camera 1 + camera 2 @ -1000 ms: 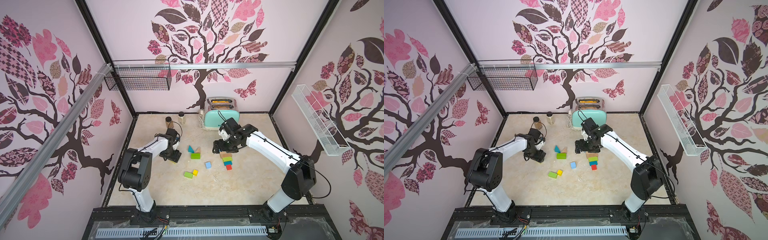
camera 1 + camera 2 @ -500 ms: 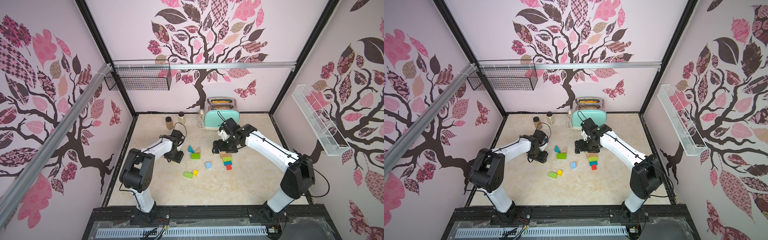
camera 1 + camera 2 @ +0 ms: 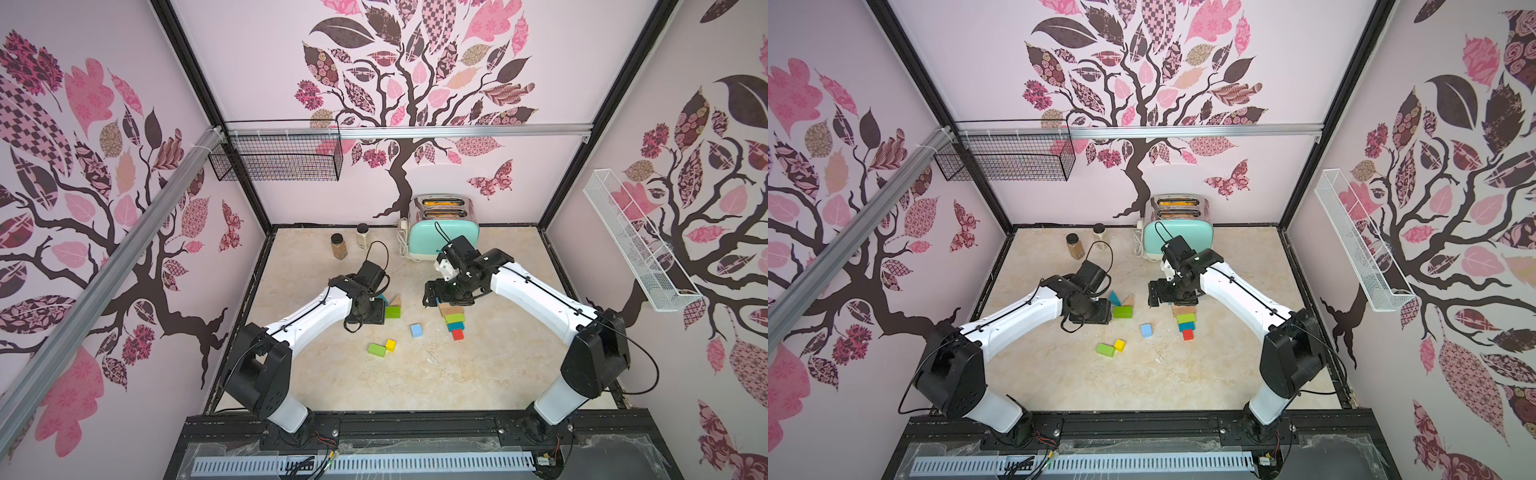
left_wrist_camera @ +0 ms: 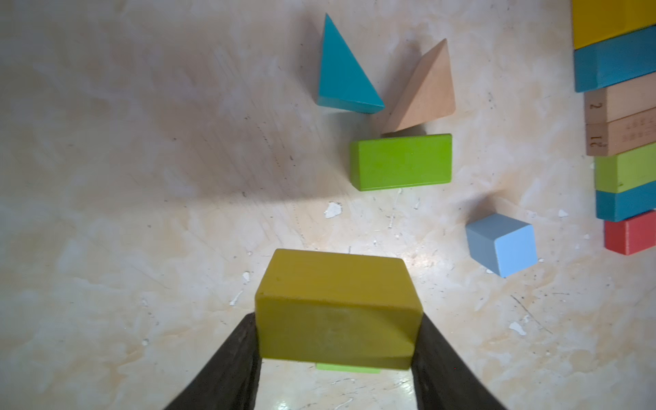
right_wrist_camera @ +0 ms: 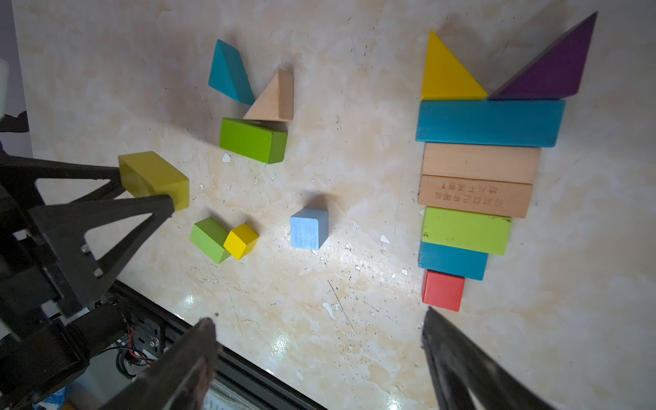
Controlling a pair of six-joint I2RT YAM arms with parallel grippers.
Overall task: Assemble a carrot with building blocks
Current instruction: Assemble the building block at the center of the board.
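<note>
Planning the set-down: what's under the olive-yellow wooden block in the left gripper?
Left wrist view: only a sliver of a light green wooden block shows below the olive-yellow wooden block clamped in the left gripper; its rest and the tabletop there are covered.

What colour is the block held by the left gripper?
The rectangular block in the left gripper is mustard yellow; clearest in the left wrist view.

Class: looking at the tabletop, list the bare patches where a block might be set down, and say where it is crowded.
Free: the strip of table between the green-and-yellow pair and the front rail; right of the block column. Crowded: teal wedge, tan wedge and green block beside the left gripper holding an olive block.
</note>
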